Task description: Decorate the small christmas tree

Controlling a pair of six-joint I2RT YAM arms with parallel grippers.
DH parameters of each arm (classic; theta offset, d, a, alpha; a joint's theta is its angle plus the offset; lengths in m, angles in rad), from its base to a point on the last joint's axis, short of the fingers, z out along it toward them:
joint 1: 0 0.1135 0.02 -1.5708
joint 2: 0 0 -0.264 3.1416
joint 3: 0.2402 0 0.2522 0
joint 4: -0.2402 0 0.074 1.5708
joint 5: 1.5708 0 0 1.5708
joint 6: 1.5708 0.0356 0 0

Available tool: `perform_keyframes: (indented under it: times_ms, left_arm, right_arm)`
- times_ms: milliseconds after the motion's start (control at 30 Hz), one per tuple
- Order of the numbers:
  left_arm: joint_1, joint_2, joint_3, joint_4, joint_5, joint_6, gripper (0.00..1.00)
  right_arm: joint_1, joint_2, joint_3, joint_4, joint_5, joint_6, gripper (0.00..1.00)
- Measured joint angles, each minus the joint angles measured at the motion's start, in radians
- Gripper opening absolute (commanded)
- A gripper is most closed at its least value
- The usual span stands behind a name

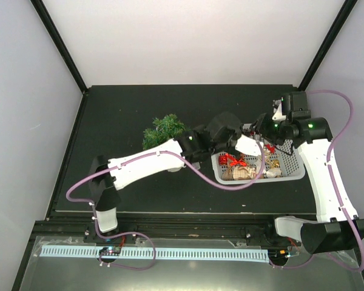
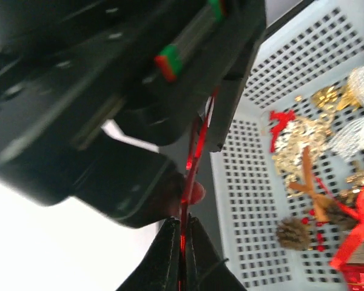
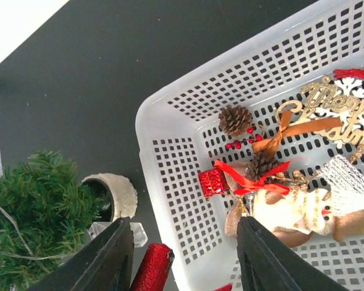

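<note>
Tabletop point(image 1: 121, 109): small christmas tree point(image 3: 30, 212) left of gaping right end effector point(image 3: 185, 229); left end effector point(image 2: 182, 230) tight on ribbon point(image 2: 195, 144)

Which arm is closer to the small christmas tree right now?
Left. The left arm passes close by the near side of the small christmas tree; the right arm is over the white basket, well to the tree's right.

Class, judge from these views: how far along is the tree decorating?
Done: a pale string is draped on the small christmas tree; it shows no other ornament in these views. In hand: the left claw pinches a red ribbon near the basket; the right claw is open. Left: hanging it, then the ornaments lying in the basket.
</note>
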Motion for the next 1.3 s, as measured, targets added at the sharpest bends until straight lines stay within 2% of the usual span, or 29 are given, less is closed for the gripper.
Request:
perform_keyframes:
  times_ms: [167,333,500,733,933,1200,1300]
  left_arm:
    - [0.058,0.041,0.228,-0.324,0.161,-0.185,0.02]
    - [0.116,0.043,0.433,-0.585,0.292,-0.283,0.02]
    - [0.148,0.039,0.544,-0.805,0.410,-0.317,0.02]
    - [0.192,0.050,0.708,-1.120,0.512,-0.318,0.02]
    - [0.323,-0.021,0.645,-1.248,0.569,-0.333,0.02]
    - [0.615,-0.063,0.652,-1.273,0.642,-0.408,0.02]
    - [0.680,-0.063,0.654,-1.273,0.655,-0.431,0.02]
  right_arm:
    - [0.004,-0.011,0.024,0.002,0.043,0.022,0.48]
    - [-0.018,-0.049,0.035,-0.005,0.132,0.054,0.49]
    - [-0.018,-0.076,0.042,-0.001,0.136,0.070,0.48]
    - [-0.016,-0.083,-0.039,0.041,0.034,0.070,0.46]
    - [0.024,-0.082,-0.048,0.072,-0.014,0.061,0.45]
    - [0.102,-0.035,-0.056,0.145,-0.071,0.068,0.44]
    - [0.126,-0.012,-0.039,0.150,-0.077,0.067,0.44]
